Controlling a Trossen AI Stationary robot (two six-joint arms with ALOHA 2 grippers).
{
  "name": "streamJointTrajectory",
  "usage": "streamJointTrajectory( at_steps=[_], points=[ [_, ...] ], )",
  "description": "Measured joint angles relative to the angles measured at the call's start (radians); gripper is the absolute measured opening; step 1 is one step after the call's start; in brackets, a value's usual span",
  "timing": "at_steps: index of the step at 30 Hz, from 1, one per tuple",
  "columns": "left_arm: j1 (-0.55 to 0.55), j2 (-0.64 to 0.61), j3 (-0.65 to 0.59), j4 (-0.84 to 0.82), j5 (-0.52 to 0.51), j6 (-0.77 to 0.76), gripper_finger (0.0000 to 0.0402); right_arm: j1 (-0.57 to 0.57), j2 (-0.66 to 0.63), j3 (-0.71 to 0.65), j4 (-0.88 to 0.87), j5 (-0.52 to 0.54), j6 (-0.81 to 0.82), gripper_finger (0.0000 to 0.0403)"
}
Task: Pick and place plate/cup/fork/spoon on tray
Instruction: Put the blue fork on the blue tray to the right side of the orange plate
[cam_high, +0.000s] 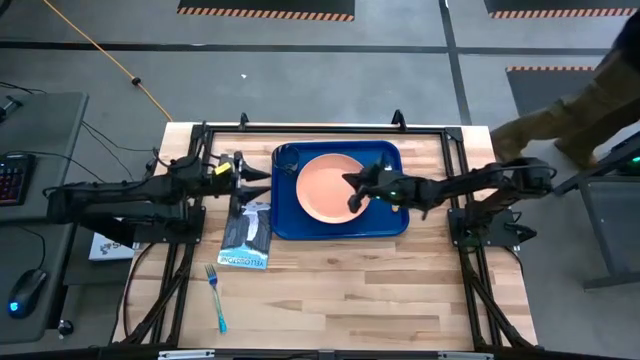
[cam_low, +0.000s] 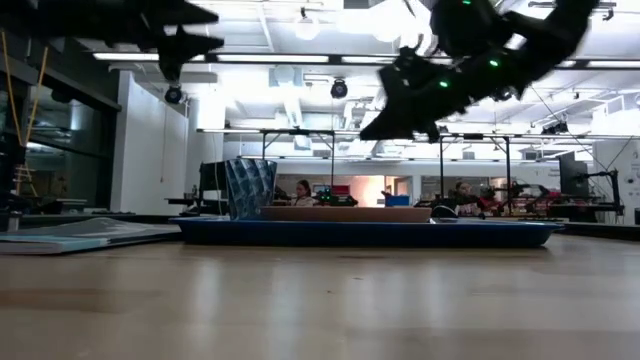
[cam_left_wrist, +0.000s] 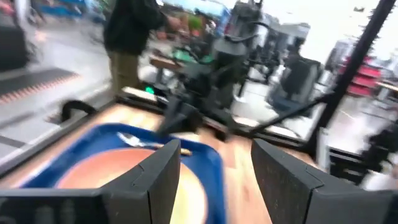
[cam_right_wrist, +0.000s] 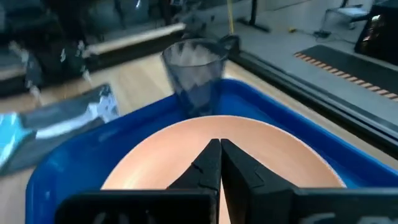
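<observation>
The blue tray (cam_high: 393, 226) lies at the table's far middle. The salmon-orange plate (cam_high: 322, 190) lies on it. The dark see-through cup (cam_high: 288, 155) stands upright in the tray's far left corner; it also shows in the right wrist view (cam_right_wrist: 196, 71). The orange-handled spoon (cam_left_wrist: 142, 142) lies on the tray's right part beyond the plate, hidden under my right arm in the high view. The blue-handled fork (cam_high: 215, 298) lies on the table at the near left. My right gripper (cam_high: 353, 192) is shut and empty above the plate (cam_right_wrist: 186, 146). My left gripper (cam_high: 262, 180) is open and empty, raised beside the tray's left rim.
A dark packet with white print (cam_high: 246, 235) lies on the table just left of the tray's near left corner. Bare wood stretches across the table's near half, apart from the fork. A person stands beyond the table's far right corner (cam_high: 570, 110).
</observation>
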Motion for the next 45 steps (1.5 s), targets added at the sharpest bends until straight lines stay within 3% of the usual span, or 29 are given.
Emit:
streamJointTrajectory(
  at_steps=[3,8,12,17,31,38,45],
  points=[
    [-0.076,0.039,0.108,-0.21,-0.037,-0.002,0.0186,-0.012,-0.034,-0.075,0.061,0.015,0.014,0.0],
    [-0.232,0.177,0.332,-0.775,-0.068,-0.046,0.0186,-0.02,-0.059,-0.108,0.074,0.016,0.017,0.0],
    [-0.405,0.308,0.41,-1.067,-0.069,-0.065,0.0186,-0.02,-0.058,-0.11,0.065,0.012,0.01,0.0],
    [-0.623,0.457,0.414,-1.159,-0.068,-0.081,0.0186,-0.02,-0.058,-0.11,0.063,-0.004,0.01,0.0],
    [-1.097,0.862,0.47,-1.16,-0.067,0.019,0.0186,-0.02,-0.058,-0.11,0.016,-0.003,0.031,0.0],
    [-1.213,1.018,0.517,-1.152,-0.082,0.103,0.0186,-0.02,-0.057,-0.11,0.004,0.006,0.036,0.0],
    [-1.219,1.102,0.524,-1.159,-0.085,0.16,0.0186,-0.02,-0.057,-0.11,0.002,0.009,0.048,0.0]
  ],
)
